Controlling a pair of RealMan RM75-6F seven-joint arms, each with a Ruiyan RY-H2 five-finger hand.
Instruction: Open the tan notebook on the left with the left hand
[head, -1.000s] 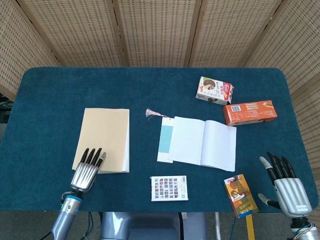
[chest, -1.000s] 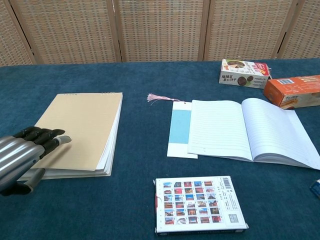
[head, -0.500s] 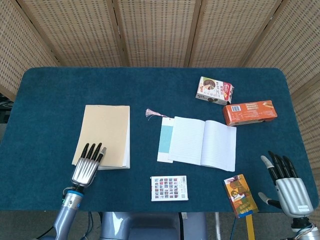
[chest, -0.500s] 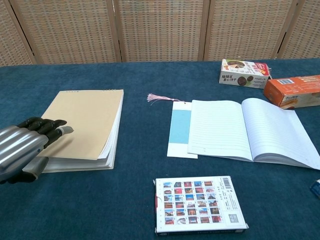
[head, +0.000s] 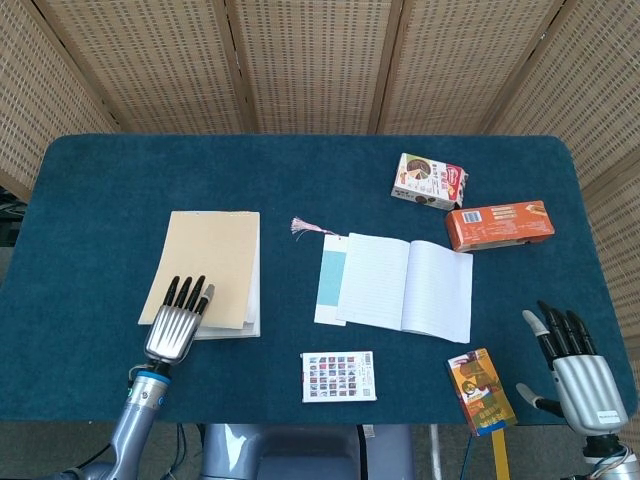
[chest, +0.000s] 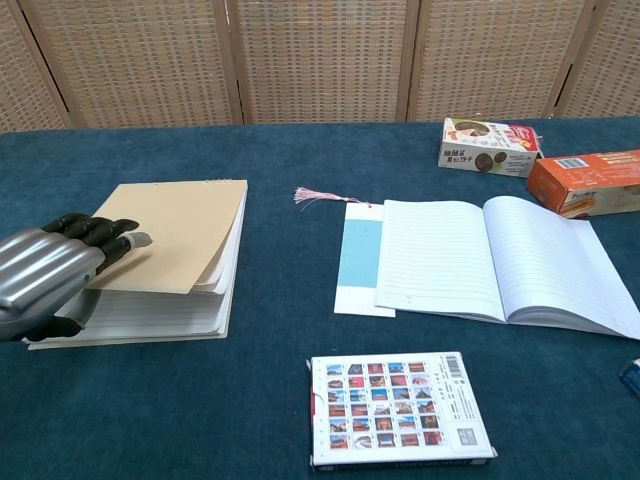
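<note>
The tan notebook (head: 212, 258) lies on the left of the blue table. In the chest view the near edge of its cover (chest: 175, 235) is raised, and lined white pages (chest: 140, 315) show beneath it. My left hand (head: 178, 325) is at the notebook's near left corner. It grips the cover with the fingers on top and the thumb underneath, as the chest view of the left hand (chest: 45, 282) shows. My right hand (head: 575, 368) hovers at the table's near right edge with its fingers spread, holding nothing. It is outside the chest view.
An open lined notebook (head: 405, 285) lies at centre, with a blue bookmark card (head: 331, 279) and pink tassel (head: 305, 227) on its left. A snack box (head: 428, 181) and an orange box (head: 498, 224) stand behind it. A picture-grid box (head: 338, 376) and a small orange packet (head: 480, 389) lie near the front edge.
My left hand has lifted the near edge of the tan cover, which lay flat a second ago. Pages now show under it. The right hand has barely moved.
</note>
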